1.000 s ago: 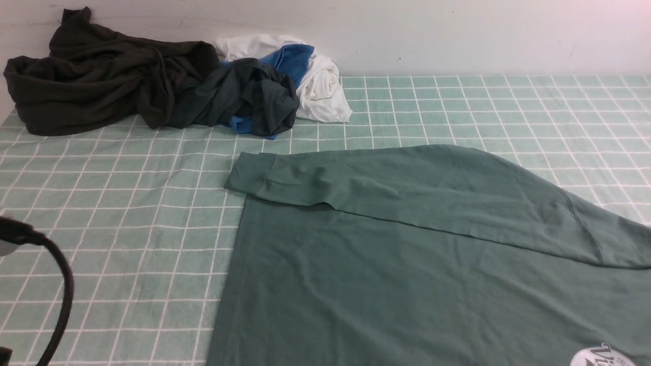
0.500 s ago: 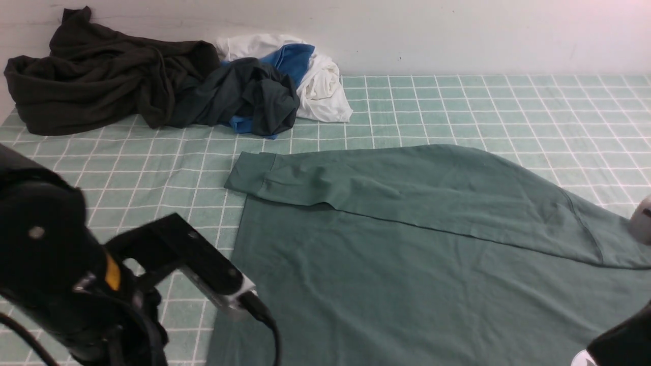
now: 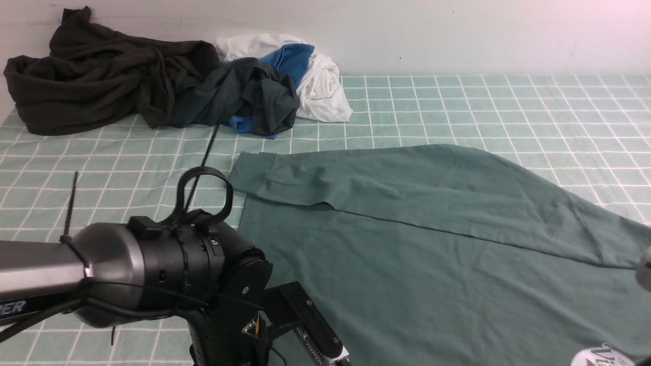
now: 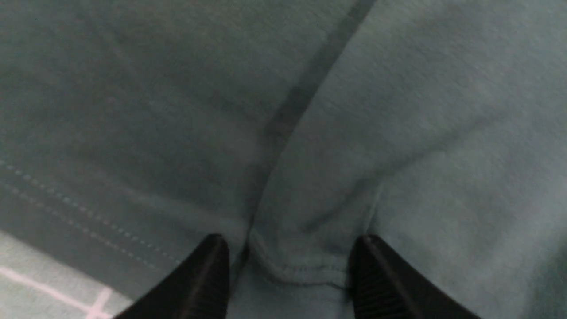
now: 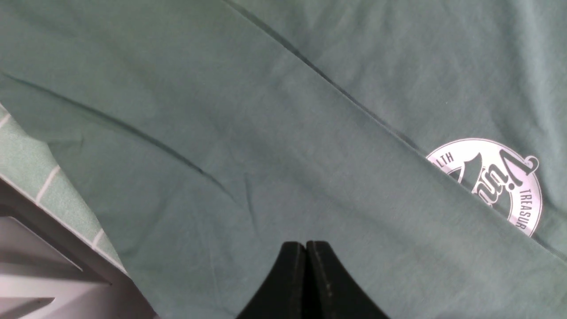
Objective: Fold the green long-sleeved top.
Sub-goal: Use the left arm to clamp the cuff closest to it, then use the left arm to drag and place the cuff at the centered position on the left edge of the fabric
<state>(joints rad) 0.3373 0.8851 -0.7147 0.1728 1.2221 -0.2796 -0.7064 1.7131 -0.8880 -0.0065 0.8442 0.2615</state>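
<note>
The green long-sleeved top (image 3: 407, 264) lies flat on the checked cloth, one sleeve (image 3: 407, 188) folded across its body with the cuff (image 3: 252, 175) at the far left corner. Its white round logo (image 3: 602, 356) shows at the near right. My left arm (image 3: 152, 269) reaches over the top's near left edge. The left gripper (image 4: 290, 239) is open just above the fabric, and a stitched fold of the top (image 4: 301, 270) lies between its spread fingers. My right gripper (image 5: 306, 243) is shut on nothing and hovers over the top (image 5: 266, 133) near the logo (image 5: 496, 186).
A very dark crumpled garment (image 3: 101, 76) is heaped at the far left by the wall, with white (image 3: 320, 86) and blue (image 3: 292, 58) garments beside it. The green checked table cover (image 3: 508, 101) stretches to the far right. The table's near edge (image 5: 66, 248) shows in the right wrist view.
My left arm has swung in from the left edge to the top's near left side. The right gripper stays shut. The top has not moved.
</note>
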